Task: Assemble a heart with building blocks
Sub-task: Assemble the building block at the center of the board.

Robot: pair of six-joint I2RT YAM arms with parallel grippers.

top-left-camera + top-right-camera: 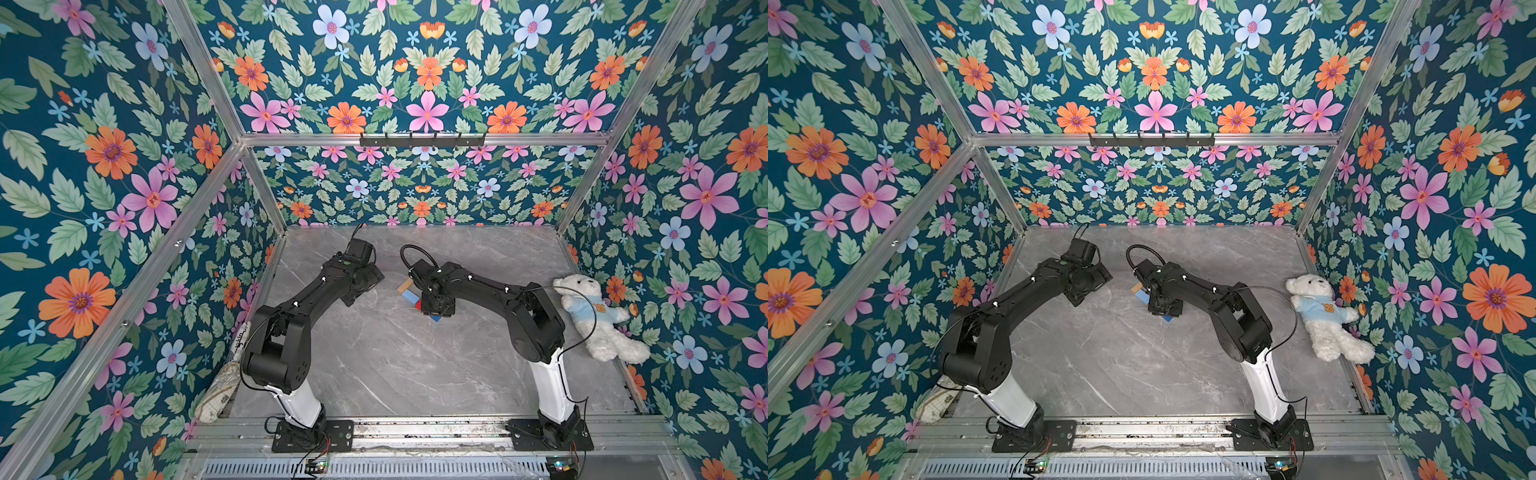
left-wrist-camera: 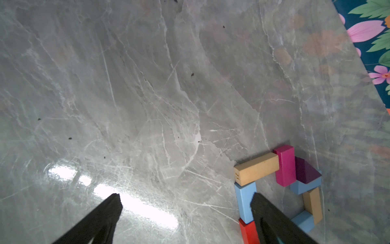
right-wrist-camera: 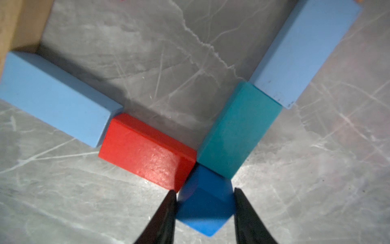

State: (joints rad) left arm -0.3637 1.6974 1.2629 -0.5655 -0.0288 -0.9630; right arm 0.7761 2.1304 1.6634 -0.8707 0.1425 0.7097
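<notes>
The heart (image 2: pixel 285 166) lies mid table (image 1: pixel 395 365), its blue block (image 3: pixel 205 211) at the tip, touching red block (image 3: pixel 145 150) and teal block (image 3: pixel 236 131), pinched by the right gripper (image 3: pixel 204 190); the left gripper (image 2: pixel 185 196) hangs wide open beside it

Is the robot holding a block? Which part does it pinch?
Yes. The right gripper pinches the blue block by its two opposite sides. The left gripper is open and holds nothing.
</notes>
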